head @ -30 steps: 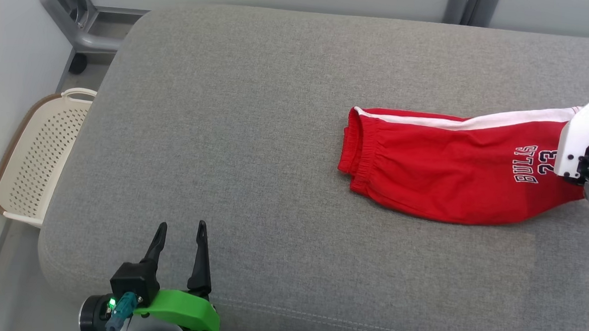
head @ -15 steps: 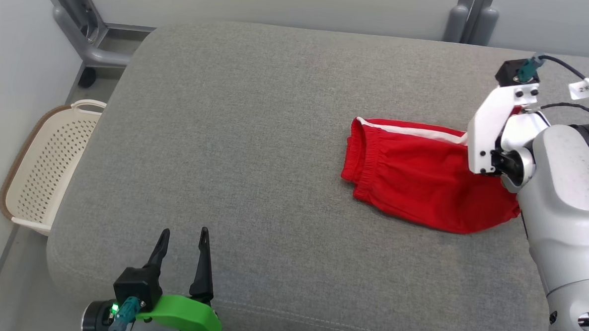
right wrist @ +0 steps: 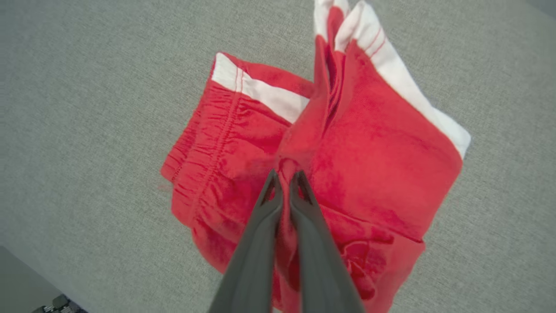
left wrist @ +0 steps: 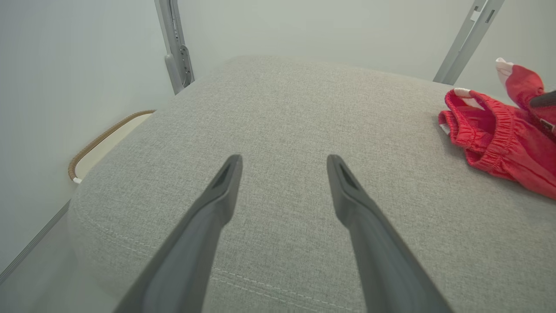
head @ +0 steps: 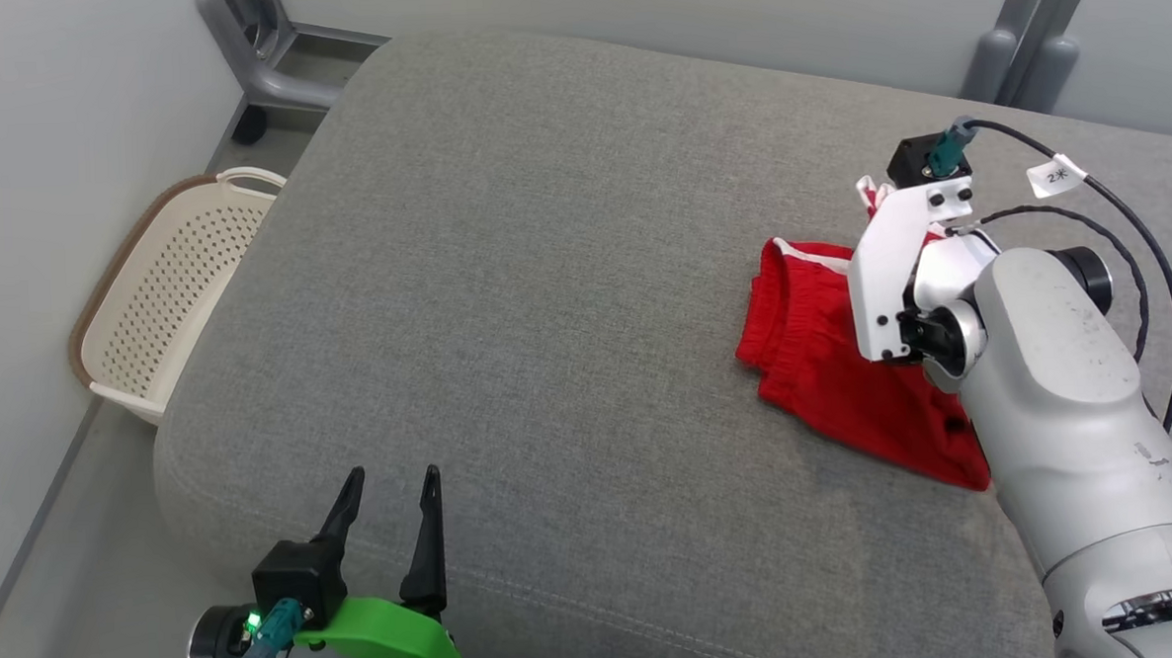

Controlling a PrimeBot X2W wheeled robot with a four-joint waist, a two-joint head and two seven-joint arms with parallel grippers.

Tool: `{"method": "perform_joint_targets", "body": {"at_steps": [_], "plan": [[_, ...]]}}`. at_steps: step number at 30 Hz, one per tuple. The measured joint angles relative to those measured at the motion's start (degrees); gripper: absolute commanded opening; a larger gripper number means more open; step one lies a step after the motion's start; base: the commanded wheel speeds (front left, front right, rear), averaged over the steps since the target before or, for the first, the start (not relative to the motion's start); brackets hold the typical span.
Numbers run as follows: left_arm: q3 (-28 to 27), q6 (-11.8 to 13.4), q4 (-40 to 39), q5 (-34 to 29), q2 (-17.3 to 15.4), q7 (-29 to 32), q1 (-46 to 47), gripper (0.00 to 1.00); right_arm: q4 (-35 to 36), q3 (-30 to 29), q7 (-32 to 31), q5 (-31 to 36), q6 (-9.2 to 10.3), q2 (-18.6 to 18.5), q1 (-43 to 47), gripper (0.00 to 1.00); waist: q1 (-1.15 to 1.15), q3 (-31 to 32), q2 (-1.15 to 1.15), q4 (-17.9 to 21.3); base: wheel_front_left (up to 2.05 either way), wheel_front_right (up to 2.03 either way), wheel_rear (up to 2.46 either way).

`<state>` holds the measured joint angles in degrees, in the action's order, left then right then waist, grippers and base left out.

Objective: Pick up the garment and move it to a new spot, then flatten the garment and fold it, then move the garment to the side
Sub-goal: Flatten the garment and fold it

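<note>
Right end effector (right wrist: 285,174) has carried the limp red shorts' (right wrist: 369,165) leg end (right wrist: 382,56) toward the waistband (right wrist: 208,143), pinching fabric; left end effector (left wrist: 284,158) gapes.

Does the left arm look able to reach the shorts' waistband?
Probably yes: only bare cushion lies between the open left gripper and the waistband; the right gripper pinches the shorts elsewhere.

Bright, even, diffuse light. Shadows faint, soft-edged beside garment (head: 806,379). Head view sharp. Wrist views wide-angle, lines bowed toward edges. Left claw (left wrist: 283,160) soft near lens. Red fabric saturated, texture smeared.
</note>
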<state>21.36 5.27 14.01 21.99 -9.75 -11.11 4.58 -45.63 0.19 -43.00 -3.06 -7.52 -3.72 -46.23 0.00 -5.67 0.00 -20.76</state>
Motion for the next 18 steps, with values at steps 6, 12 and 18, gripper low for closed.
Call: {"method": "perform_joint_targets", "body": {"at_steps": [6,12,18], "plan": [[0.6,0.0,0.5,0.1,0.2,-0.1,-0.1,1.0,-4.1,1.3,1.6,-0.3,0.0,0.5,-1.7,0.0,0.0,0.0,0.0,-2.2,0.0,0.0,0.0],[1.1,-0.2,0.9,0.2,0.4,-0.5,-0.1,1.0,-7.7,2.5,2.8,-0.5,0.0,0.7,-3.6,0.0,0.0,-0.4,0.0,-4.0,0.0,0.0,0.0],[1.5,-0.2,1.2,0.4,0.8,-0.8,-0.1,1.0,-10.7,3.9,4.2,-1.2,0.0,0.8,-4.3,0.0,0.0,-1.0,0.0,-5.2,0.0,0.0,0.0]]}}
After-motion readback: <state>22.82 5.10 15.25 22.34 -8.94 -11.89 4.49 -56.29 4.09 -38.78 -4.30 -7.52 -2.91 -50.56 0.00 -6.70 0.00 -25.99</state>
